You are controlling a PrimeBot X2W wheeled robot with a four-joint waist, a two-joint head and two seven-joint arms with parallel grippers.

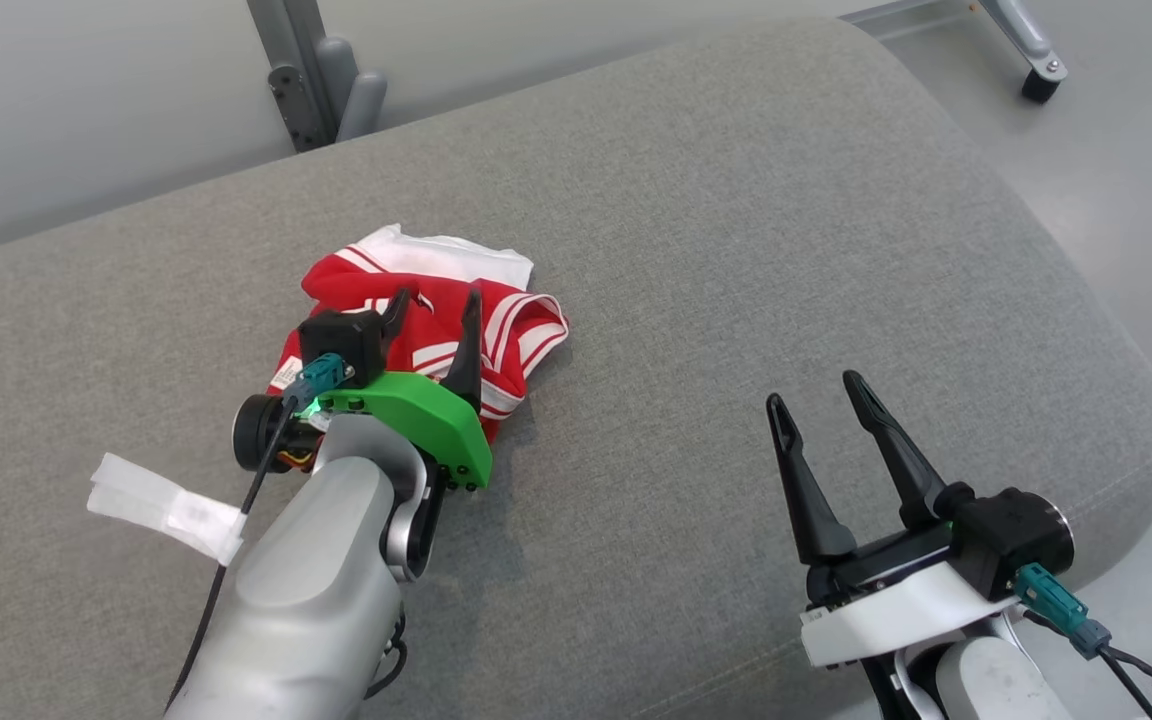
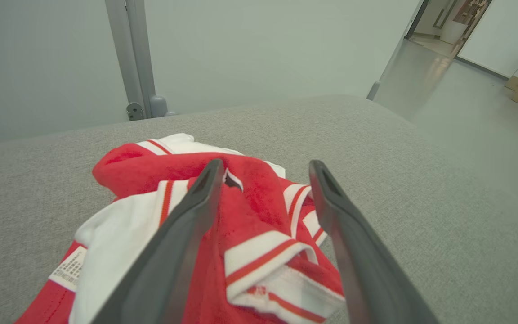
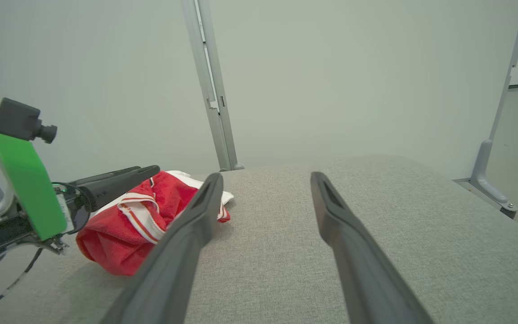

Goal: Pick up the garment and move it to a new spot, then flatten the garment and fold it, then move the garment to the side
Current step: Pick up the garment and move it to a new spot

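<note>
The garment [image 1: 521, 335] is soft red and white cloth with a short fuzzy nap; its label [image 2: 68, 270] looks like thin printed fabric. It lies on a cushion [image 1: 736, 250] of coarse, matt grey weave. The fingers [image 2: 182, 238] of the left gripper [image 2: 265, 165] are matt dark plastic. The green mount [image 1: 416, 410] is smooth plastic and the forearm [image 1: 316, 590] has a satin silver shell. The post [image 3: 209, 90] is grey metal. The floor [image 2: 466, 126] is smooth and faintly glossy.

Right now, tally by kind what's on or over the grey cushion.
Red-and-white garment: 1, crumpled
Grippers: 2, the left gripper open over the garment, the right gripper open and apart from it
Total: 3
</note>
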